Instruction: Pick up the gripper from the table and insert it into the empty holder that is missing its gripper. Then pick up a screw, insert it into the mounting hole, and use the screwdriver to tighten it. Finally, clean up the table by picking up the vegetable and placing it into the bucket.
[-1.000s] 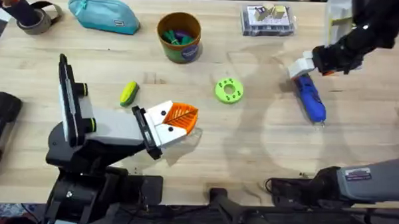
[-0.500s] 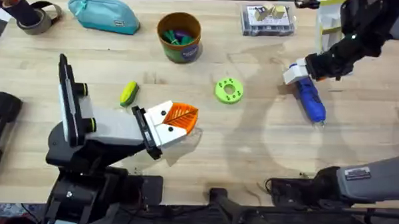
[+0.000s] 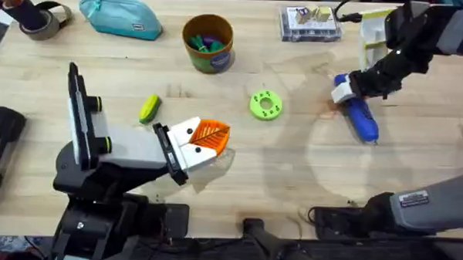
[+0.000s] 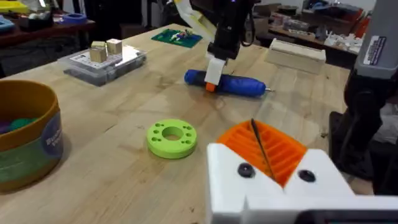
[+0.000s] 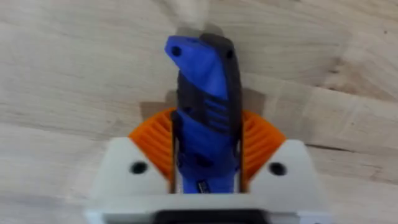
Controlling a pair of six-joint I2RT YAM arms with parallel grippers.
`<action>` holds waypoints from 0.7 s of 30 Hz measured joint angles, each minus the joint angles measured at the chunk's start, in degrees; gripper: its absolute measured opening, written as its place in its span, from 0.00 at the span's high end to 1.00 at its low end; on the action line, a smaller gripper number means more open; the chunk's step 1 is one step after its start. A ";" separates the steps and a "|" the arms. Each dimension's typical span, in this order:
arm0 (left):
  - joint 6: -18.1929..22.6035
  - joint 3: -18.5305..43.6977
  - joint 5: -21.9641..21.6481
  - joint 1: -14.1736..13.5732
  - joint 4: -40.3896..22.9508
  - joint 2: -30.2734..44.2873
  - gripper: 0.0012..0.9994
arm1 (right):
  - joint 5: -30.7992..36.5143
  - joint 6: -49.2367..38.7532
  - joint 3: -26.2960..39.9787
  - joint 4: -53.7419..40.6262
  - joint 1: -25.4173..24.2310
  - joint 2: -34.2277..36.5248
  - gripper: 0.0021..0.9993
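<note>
Here, ribbed hand (image 5: 205, 158) around chunky screwdriver (image 5: 205, 106).

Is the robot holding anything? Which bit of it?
Yes. The right gripper is closed around the thick handle of the stubby bright blue screwdriver, near its butt end, with the screwdriver lying on the wooden table. The left gripper holds nothing.

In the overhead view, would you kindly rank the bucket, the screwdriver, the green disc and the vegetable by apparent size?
1. bucket
2. screwdriver, partly covered by the right gripper
3. green disc
4. vegetable, looking close to the disc
</note>
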 joint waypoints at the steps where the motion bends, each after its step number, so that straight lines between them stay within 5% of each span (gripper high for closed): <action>1: 0.01 0.00 -0.02 0.00 0.00 0.00 0.99 | 0.00 -0.50 0.00 -0.02 -0.01 0.00 0.47; 6: 0.02 0.00 -0.02 0.00 0.00 0.00 0.99 | 0.44 -1.22 0.00 0.10 -0.07 0.00 0.96; 21: 0.02 0.00 -0.02 0.00 0.00 0.00 0.99 | 0.38 -2.13 3.49 -5.37 -0.04 0.00 0.98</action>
